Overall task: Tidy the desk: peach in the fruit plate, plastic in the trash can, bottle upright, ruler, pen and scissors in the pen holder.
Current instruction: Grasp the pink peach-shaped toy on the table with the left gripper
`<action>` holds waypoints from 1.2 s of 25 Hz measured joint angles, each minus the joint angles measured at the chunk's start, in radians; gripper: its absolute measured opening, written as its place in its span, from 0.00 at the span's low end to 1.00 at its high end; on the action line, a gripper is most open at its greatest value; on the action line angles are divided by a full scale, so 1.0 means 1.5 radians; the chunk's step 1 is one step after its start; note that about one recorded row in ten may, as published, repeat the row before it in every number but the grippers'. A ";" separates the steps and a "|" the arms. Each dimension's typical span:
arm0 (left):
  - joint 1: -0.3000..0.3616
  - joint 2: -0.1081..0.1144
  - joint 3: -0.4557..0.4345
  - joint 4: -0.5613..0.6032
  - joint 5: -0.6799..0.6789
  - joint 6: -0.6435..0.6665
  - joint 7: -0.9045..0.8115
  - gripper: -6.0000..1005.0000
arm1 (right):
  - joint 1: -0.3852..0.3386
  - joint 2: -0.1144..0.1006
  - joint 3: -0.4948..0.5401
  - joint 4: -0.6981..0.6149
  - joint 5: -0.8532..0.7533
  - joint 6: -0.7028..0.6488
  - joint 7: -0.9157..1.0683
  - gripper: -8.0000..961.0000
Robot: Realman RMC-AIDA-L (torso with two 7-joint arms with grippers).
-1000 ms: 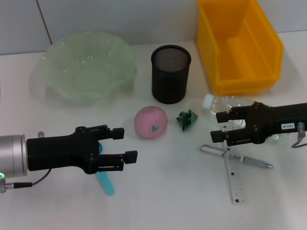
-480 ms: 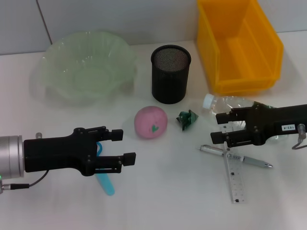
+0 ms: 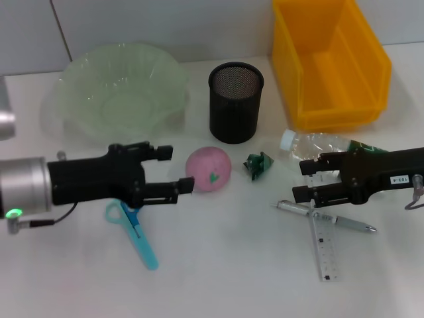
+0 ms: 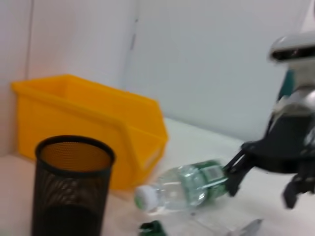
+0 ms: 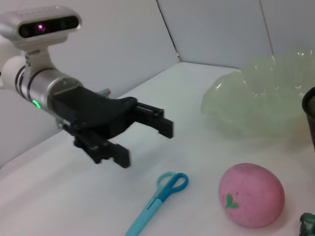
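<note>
I am looking down at a white desk (image 3: 225, 278) backed by a pale panelled wall, and the thing I care about right now is the pink peach (image 3: 209, 169), sitting near the middle of the desk with its green leaf mark turned toward me. It is nearly round, so it has no real long axis to line up on. The left gripper (image 3: 173, 169) sits at the peach's 9 o'clock, jaws spread and holding nothing, its nearer fingertip just beside the fruit. My judgement is that the peach is the step in hand: I want the fingers to straddle its widest part, close gently so it does not roll, then carry it to the green fruit plate (image 3: 73, 86) at its 10 o'clock. The scissors (image 3: 132, 232) lie below that arm, blue handles toward 11 o'clock, blades toward 5. A green plastic scrap (image 3: 258, 164) lies at the peach's 3 o'clock, the black mesh pen holder (image 3: 236, 103) at 1 o'clock, the yellow trash can (image 3: 328, 63) beyond. The bottle (image 3: 311, 144) lies on its side, white cap toward 9 o'clock. The right gripper (image 3: 305, 179) hovers unclenched and empty by it, above the pen (image 3: 328, 217) and ruler (image 3: 324, 248).
</note>
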 joint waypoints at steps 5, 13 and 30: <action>-0.003 -0.011 0.013 0.031 0.012 -0.046 0.000 0.82 | -0.001 -0.003 0.002 0.000 0.000 0.002 0.003 0.81; -0.075 -0.015 0.229 0.044 0.033 -0.298 -0.034 0.82 | -0.006 -0.005 0.002 0.000 -0.001 0.005 0.008 0.81; -0.097 -0.020 0.332 0.038 0.078 -0.473 -0.071 0.82 | -0.007 -0.005 0.005 -0.006 -0.002 0.005 0.011 0.79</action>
